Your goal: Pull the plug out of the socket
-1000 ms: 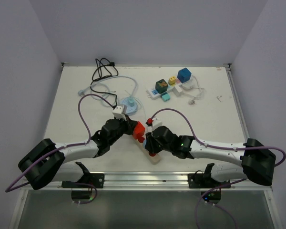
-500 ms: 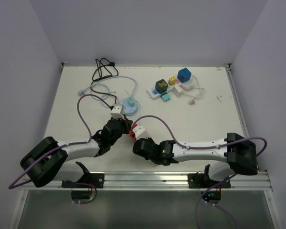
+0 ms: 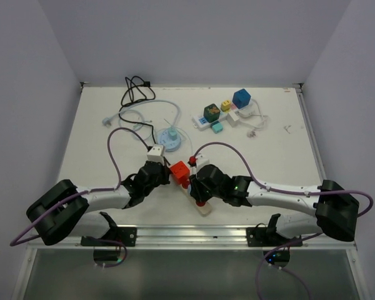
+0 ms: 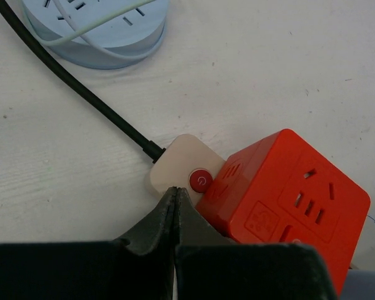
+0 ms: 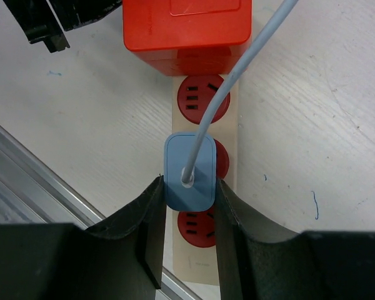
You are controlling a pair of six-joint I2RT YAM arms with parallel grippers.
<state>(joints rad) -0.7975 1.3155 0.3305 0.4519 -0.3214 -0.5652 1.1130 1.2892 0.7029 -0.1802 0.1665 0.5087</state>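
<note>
A beige power strip (image 3: 204, 208) with red sockets lies near the table's front edge. A blue plug (image 5: 189, 170) with a pale grey cable (image 5: 237, 69) is held above its middle socket. My right gripper (image 5: 187, 184) is shut on this plug, one finger on each side; it also shows in the top view (image 3: 199, 187). A red cube adapter (image 3: 180, 172) sits on the strip's far end (image 5: 186, 25). My left gripper (image 4: 175, 189) is shut and empty, its tips touching the strip's end (image 4: 175, 164) beside the red power button (image 4: 200, 179).
A light blue round socket (image 3: 171, 136) with a pale cable lies behind the strip. A black cable (image 4: 81, 87) runs from the strip's end. A white strip with coloured cubes (image 3: 222, 115) stands at the back. A metal rail (image 3: 194, 234) edges the table front.
Half a second ago the right arm was swung left over the red cube; now it is back over the strip with its fingers round the blue plug. The left gripper has shifted slightly.
</note>
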